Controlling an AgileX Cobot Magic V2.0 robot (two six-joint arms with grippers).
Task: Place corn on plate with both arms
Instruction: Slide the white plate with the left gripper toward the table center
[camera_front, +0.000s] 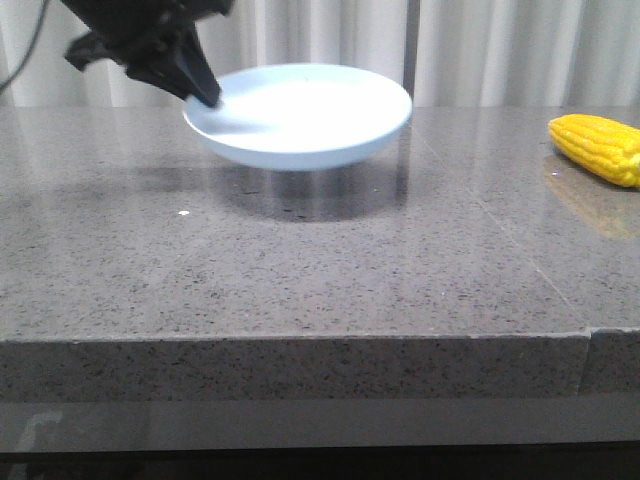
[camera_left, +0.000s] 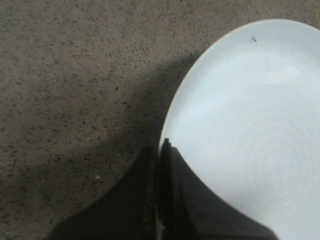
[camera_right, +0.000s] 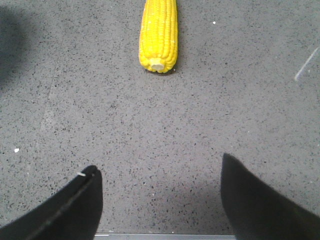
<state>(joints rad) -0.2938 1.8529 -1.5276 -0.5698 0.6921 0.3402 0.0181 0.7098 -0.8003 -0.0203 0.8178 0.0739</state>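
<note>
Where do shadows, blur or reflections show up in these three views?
Front view: plate casts a dark shadow on the table; corn reflects faintly. Left wrist view: left gripper blurred, shadow beside it. Right wrist view: sharp, right gripper dark.

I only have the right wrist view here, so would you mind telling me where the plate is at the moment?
Observer: The plate is lifted clear of the table, with its shadow underneath, on the robot's left side.
Operator: Thank you. What is holding it up?
Observer: The left gripper is shut on its rim, one finger above and one below.
Operator: And how far is the corn from it?
Observer: The corn lies on the table at the far right edge of the front view, well apart from the plate. Your right gripper is open, short of the cob's stub.
</note>
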